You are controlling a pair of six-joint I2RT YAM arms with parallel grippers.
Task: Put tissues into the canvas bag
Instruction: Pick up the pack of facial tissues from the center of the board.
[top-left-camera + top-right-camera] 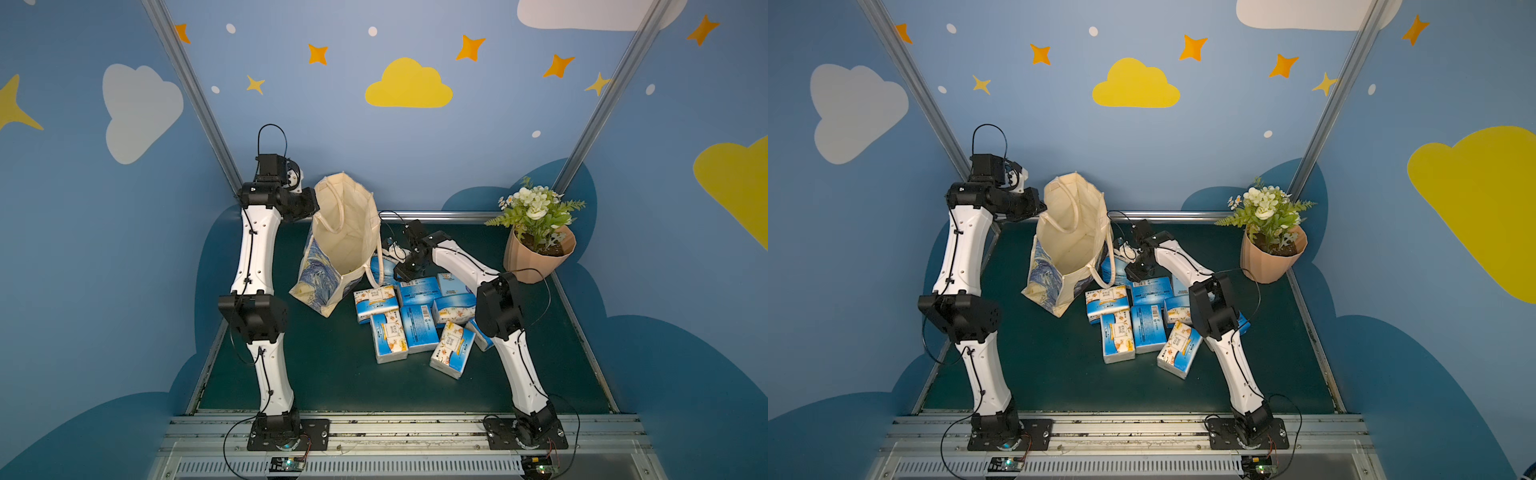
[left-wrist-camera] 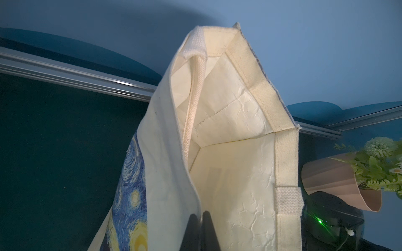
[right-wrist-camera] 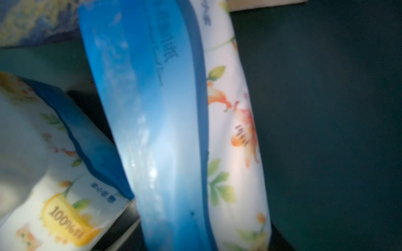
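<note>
The cream canvas bag (image 1: 340, 245) is standing open, showing its swirling blue-yellow print; blue-and-white tissues (image 1: 417, 328) are lying clustered beside its base.

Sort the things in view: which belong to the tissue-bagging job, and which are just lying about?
Job: canvas bag, rim pinched by left gripper; tissue packs heaped beside it.
Lying about: beige faceted flowerpot with white flowers.
</note>
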